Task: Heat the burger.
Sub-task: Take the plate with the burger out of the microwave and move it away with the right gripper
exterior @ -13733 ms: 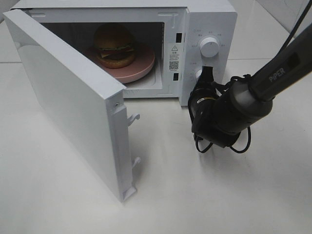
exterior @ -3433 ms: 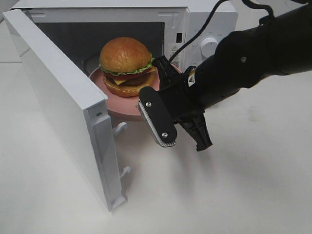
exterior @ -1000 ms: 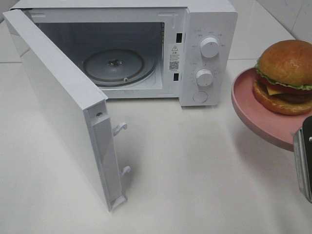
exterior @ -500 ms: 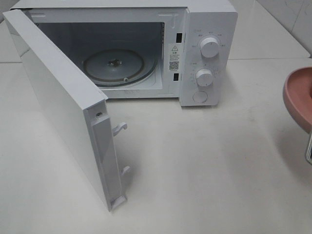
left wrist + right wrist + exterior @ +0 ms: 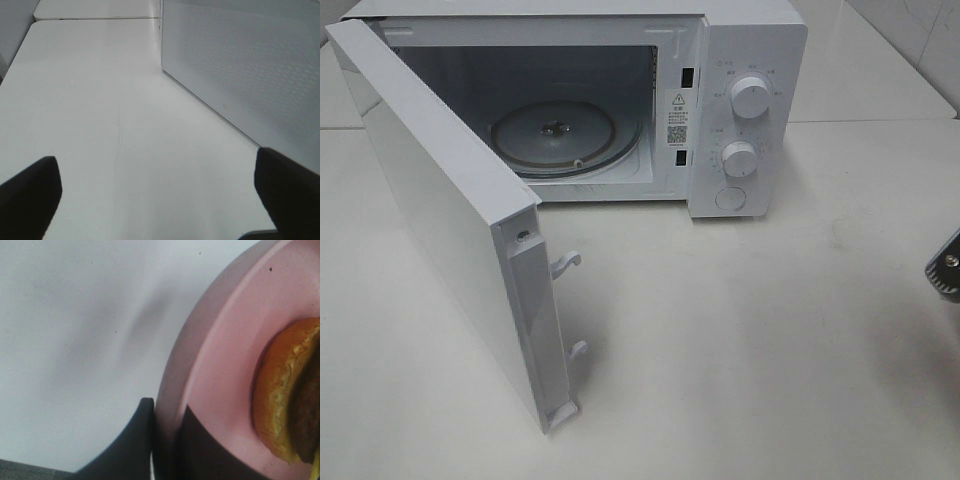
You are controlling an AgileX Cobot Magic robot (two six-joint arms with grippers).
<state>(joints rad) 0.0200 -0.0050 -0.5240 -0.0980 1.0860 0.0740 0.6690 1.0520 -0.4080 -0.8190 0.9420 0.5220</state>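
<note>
Off to the right: right gripper (image 5: 167,440) clamps pink plate (image 5: 225,365) rim, burger (image 5: 287,395) aboard (oven door open).
Left gripper (image 5: 155,200): spread wide, empty.

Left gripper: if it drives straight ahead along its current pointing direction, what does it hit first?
Probably the bare white tabletop. The left gripper is open and aimed along it, with nothing lying between the fingers. The microwave's perforated side wall stands off to one side of that line, though depth is hard to judge.
</note>
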